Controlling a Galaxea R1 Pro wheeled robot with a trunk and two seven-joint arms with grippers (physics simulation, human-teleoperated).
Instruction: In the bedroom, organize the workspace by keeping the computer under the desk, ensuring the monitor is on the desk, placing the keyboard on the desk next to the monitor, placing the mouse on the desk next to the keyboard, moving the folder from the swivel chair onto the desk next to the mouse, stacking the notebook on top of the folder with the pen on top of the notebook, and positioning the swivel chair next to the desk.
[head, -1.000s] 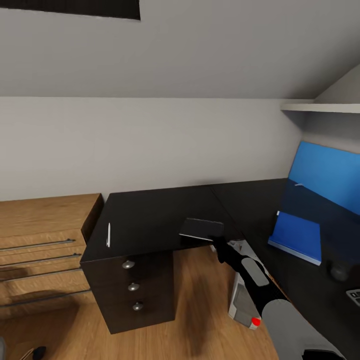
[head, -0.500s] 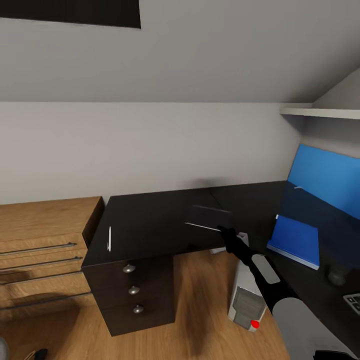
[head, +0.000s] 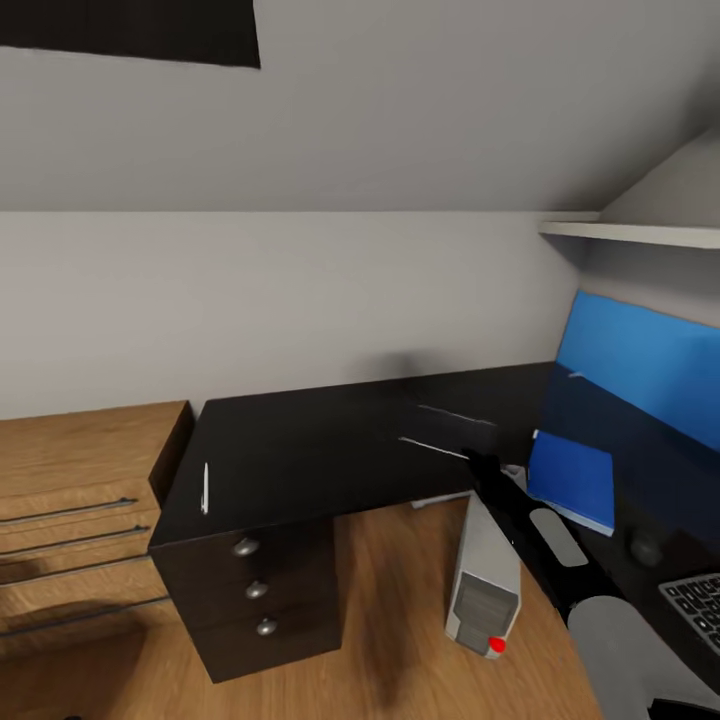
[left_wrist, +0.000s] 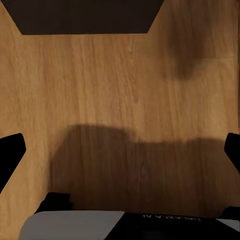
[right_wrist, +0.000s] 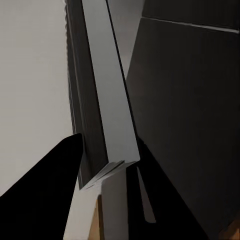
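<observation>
While my right hand is clamped on the notebook, its dark fingers pressing both faces of the grey slab, my left hand hangs spread wide over the wooden floor, gripping nothing; low and right of centre the computer stands on the floor under the surface; the keyboard sits at the lower right edge, the mouse just above it; further up lies the folder; the notebook is at mid-frame, over the surface; the pen lies at centre left.
</observation>
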